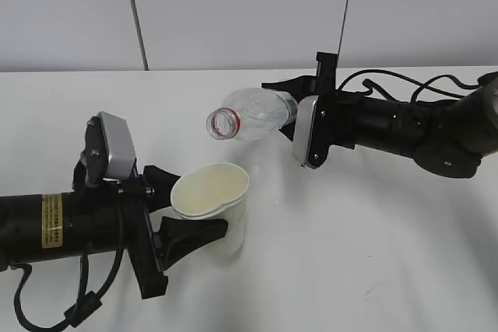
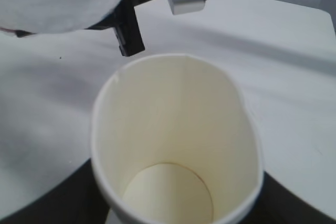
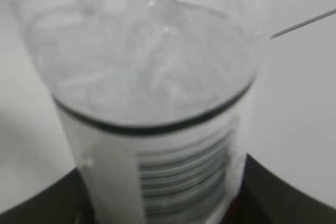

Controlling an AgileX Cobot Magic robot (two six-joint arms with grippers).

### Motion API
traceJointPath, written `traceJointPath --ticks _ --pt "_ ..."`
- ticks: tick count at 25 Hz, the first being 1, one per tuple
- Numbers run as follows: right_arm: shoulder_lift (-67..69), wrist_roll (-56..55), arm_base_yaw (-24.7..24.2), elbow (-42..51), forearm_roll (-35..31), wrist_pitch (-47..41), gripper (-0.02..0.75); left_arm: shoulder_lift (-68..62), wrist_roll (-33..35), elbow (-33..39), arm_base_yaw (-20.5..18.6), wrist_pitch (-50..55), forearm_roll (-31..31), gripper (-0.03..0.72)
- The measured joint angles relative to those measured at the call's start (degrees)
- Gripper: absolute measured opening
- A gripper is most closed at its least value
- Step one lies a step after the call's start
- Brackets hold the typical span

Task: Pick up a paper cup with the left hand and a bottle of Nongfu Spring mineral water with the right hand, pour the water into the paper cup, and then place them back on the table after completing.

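Note:
My left gripper (image 1: 191, 209) is shut on a white paper cup (image 1: 212, 204), held above the white table (image 1: 373, 254) and squeezed slightly oval. The left wrist view looks into the cup (image 2: 173, 145); its cream inside and bottom look dry, no water shows. My right gripper (image 1: 292, 106) is shut on a clear uncapped bottle (image 1: 253, 114), held nearly level. Its red-ringed mouth (image 1: 222, 124) points left, above and just past the cup's far rim. The right wrist view shows the bottle's body and barcoded label (image 3: 178, 171) between the jaws. No stream is visible.
A grey wall with two vertical seams (image 1: 136, 13) stands behind the table. Black cables (image 1: 405, 83) lie behind the right arm. Left-arm cables (image 1: 85, 301) loop at the front left.

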State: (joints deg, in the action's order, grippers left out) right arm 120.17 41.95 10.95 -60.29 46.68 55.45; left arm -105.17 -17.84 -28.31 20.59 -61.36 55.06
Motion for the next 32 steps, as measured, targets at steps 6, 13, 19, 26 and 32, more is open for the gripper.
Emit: traceJointPath --ticks 6,13,19,26,32 --pt "0.0 5.4 0.0 0.0 0.0 0.0 0.347 0.0 0.0 0.0 0.4 3.0 0.1 0.393" --pt "0.0 12.9 0.0 0.0 0.0 0.0 0.347 0.0 0.0 0.0 0.4 3.7 0.1 0.390" --pt "0.0 15.7 0.0 0.0 -1.0 0.0 0.347 0.0 -0.9 0.0 0.4 5.4 0.6 0.389" --pt "0.0 19.6 0.0 0.0 -1.5 0.0 0.347 0.0 -2.1 0.0 0.4 6.2 2.0 0.389" --pt "0.0 21.7 0.0 0.0 -1.5 0.1 0.347 0.0 -2.6 0.0 0.4 8.2 2.5 0.388"
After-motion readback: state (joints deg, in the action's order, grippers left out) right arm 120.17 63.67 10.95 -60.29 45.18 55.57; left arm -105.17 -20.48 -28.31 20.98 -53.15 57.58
